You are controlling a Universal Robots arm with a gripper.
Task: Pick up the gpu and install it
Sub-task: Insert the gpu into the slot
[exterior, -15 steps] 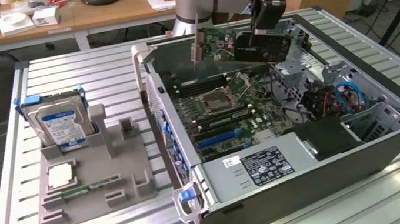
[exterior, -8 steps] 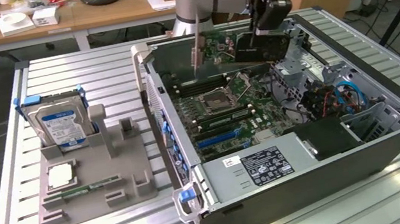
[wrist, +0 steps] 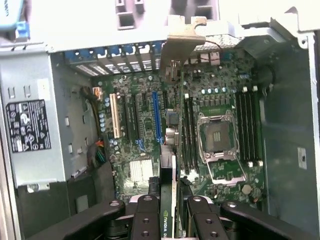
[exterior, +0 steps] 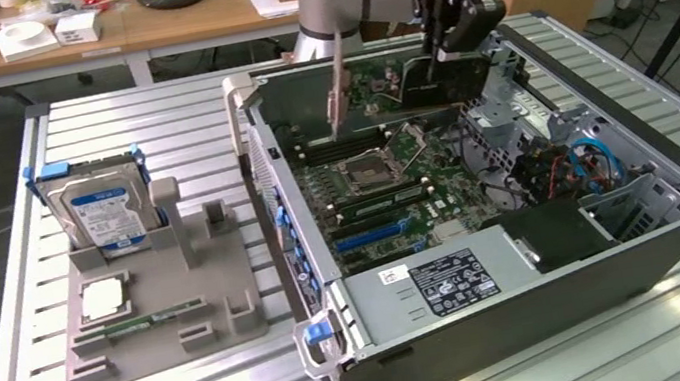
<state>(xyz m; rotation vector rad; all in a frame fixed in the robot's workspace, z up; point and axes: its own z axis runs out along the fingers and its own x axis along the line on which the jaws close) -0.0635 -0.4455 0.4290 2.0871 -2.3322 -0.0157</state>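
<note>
The gpu (exterior: 436, 85) is a flat black card with a greyish metal bracket (exterior: 337, 100) at one end. It hangs above the far end of the open computer case (exterior: 340, 372), over the motherboard (exterior: 382, 179). My gripper (exterior: 443, 46) is shut on its top edge. In the wrist view the gpu (wrist: 170, 200) runs edge-on between my fingers (wrist: 146, 216), its bracket (wrist: 180, 44) near the case's rear slots. It sits between the blue expansion slot (wrist: 156, 117) and the memory slots (wrist: 187, 132), clear of the board.
A grey fixture tray (exterior: 205, 322) at the exterior view's left holds a blue-labelled hard drive (exterior: 100, 211) and a square CPU chip (exterior: 104, 298). Inside the case are the CPU socket (exterior: 364, 165), power supply (exterior: 454, 279) and blue cables (exterior: 593, 163).
</note>
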